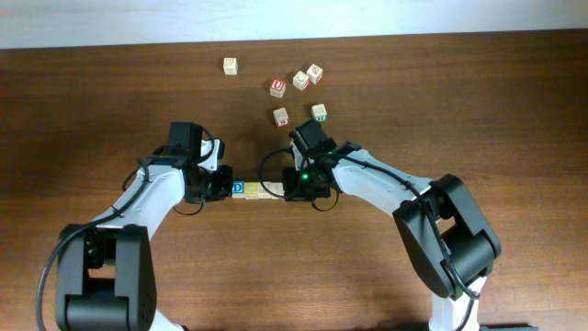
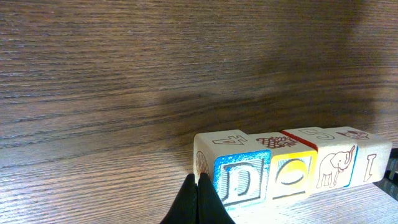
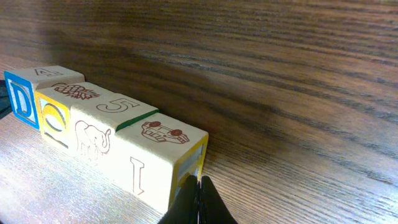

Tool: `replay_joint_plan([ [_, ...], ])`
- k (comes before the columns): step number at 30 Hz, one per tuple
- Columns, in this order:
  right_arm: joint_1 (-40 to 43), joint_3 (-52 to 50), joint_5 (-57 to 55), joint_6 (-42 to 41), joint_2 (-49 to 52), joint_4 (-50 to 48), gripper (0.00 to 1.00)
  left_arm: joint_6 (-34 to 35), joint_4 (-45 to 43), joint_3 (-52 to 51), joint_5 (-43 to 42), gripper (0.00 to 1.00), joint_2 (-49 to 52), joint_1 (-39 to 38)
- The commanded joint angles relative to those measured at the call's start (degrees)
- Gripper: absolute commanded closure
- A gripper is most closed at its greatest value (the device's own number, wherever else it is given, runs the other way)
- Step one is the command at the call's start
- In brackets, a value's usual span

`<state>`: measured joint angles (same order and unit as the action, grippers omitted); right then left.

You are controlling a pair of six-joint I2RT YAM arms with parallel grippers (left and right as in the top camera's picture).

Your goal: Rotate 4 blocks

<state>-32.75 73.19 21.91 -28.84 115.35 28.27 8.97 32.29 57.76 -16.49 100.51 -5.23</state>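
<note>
A row of 4 blocks (image 1: 257,189) lies on the brown wooden counter (image 1: 478,101), set end to end with their sides touching, directly between the 2 arms. From the left wrist view the row reads, left to right: the D block (image 2: 239,180) with its blue-framed face, the O block (image 2: 291,175) framed in yellow, the elephant block (image 2: 334,165) of pale wood, and the I block (image 2: 373,160), also pale. The tops show a 4, a patterned figure, a 5 and another small drawing. All 4 sit flat and upright, in a straight line.

The left pincer (image 2: 199,198) has its black tips pressed together with nothing between them. They sit low at the outer end of the D block, apparently touching its bottom corner, though the angle makes contact hard to confirm. The right pincer (image 3: 199,200) is likewise closed and empty, its tips just against the free end of the I block, near the lower edge of the yellow-framed end face.

In the overhead view 6 loose cubes (image 1: 300,80) lie scattered farther back on the counter, well apart from the row. Among them are a red-faced U cube (image 1: 278,86) and a green-faced cube (image 1: 319,112). One pale cube (image 1: 230,65) sits alone to the left of the others.
</note>
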Motion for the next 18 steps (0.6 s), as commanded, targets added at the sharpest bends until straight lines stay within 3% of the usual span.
replay_joint_plan([
  [1,-2.1,1.9,1.2,1.7,-2.8,-0.8,0.96,-0.9,-0.1,0.9,-2.9,1.0,0.6,-0.4],
  [18,-6.0,5.3,-3.2,3.1,-6.5,-0.7,0.96,-0.9,0.1,0.9,-2.6,1.0,0.6,-3.0],
])
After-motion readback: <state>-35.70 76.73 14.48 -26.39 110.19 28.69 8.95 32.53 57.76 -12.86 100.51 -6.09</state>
